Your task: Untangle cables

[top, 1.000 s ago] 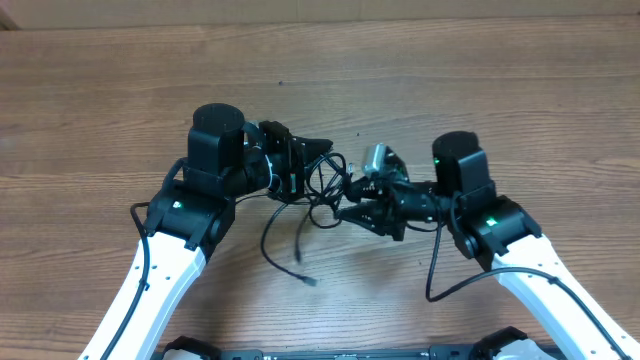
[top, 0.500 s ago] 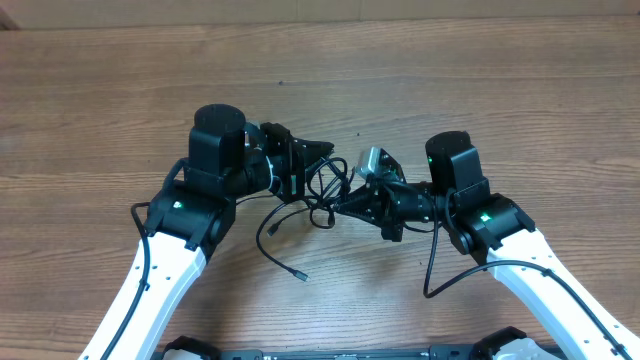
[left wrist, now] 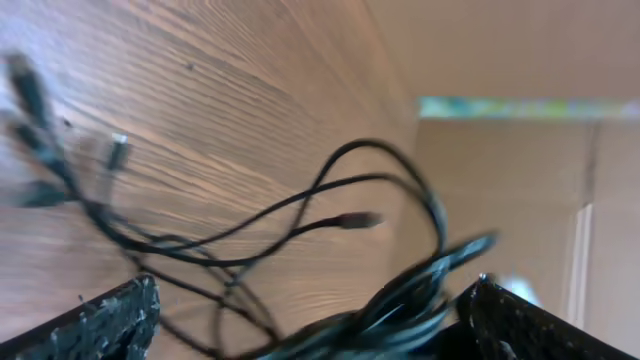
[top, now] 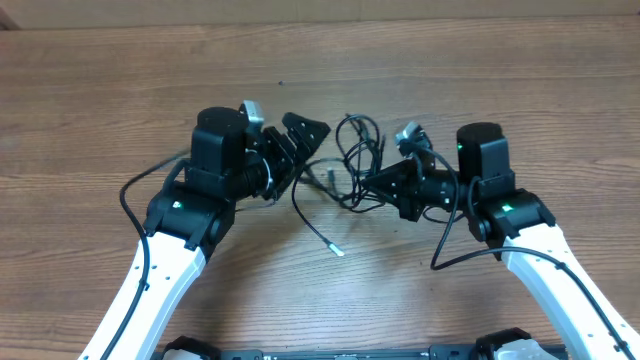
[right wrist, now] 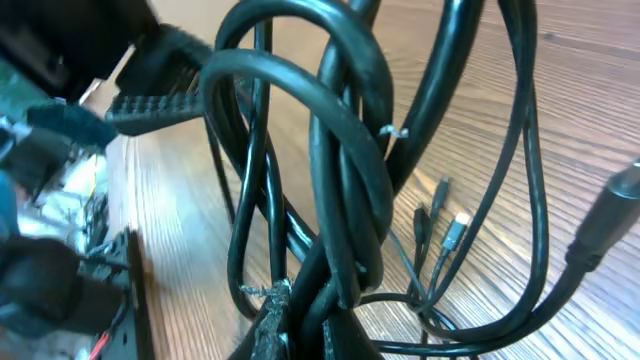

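Observation:
The cables are a tangle of thin black cords held up above the wooden table between the two arms. One strand trails toward me and ends in a small plug. My right gripper is shut on the tangle; in the right wrist view its fingertips pinch several looped cables. My left gripper is wide open just left of the tangle. In the left wrist view, blurred cables run through the gap between its fingers without being gripped.
The wooden table stretches away on all sides of the arms, up to a pale wall along its far edge. Each arm's own thicker black cable loops beside it, at the left and at the right.
My left gripper has opened wide and let go of the cables. My right gripper has shut on the tangle and carried it right and farther away. The trailing plug end slid right.

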Controlling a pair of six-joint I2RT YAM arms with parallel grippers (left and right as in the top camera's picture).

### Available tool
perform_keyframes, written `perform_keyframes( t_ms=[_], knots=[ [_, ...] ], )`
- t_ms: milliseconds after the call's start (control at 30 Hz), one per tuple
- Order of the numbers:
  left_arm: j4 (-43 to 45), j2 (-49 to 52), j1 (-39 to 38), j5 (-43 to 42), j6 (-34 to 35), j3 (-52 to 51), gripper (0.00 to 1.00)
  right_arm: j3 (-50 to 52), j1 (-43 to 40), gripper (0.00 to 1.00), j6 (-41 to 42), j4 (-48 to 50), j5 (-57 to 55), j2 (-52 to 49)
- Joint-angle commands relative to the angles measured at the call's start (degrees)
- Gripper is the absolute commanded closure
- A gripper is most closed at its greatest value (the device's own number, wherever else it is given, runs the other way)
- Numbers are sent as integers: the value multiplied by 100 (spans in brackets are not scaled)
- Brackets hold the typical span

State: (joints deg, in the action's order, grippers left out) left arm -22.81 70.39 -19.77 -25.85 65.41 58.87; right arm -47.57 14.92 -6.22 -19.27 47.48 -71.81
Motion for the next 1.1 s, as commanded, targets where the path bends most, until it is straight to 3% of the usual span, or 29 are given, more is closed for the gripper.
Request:
perform_keyframes(
  t_ms=[0, 200, 400, 567, 933, 1067],
  knots=[
    [-116, -76, 26, -13, -1810, 118, 0, -79, -74, 96, 350, 44, -4, 0],
    [-247, -76, 24, -584, -2927, 118, 0, -79, -76, 96, 868, 188, -33, 0],
    [-546, -76, 20, -566, -3429, 118, 0, -79, -74, 96, 1856, 459, -26, 0],
    [-544, -76, 17, -151, -3676, 118, 0, -79, -57, 96, 2282, 422, 61, 0],
    [-282, -74, -343, 1021, -5309, 118, 0, -79, 94, 96, 2767, 420, 57, 0],
    [-179, -76, -505, 1300, -5560, 118, 0, -76, 94, 96, 2968, 396, 57, 0]
  ],
)
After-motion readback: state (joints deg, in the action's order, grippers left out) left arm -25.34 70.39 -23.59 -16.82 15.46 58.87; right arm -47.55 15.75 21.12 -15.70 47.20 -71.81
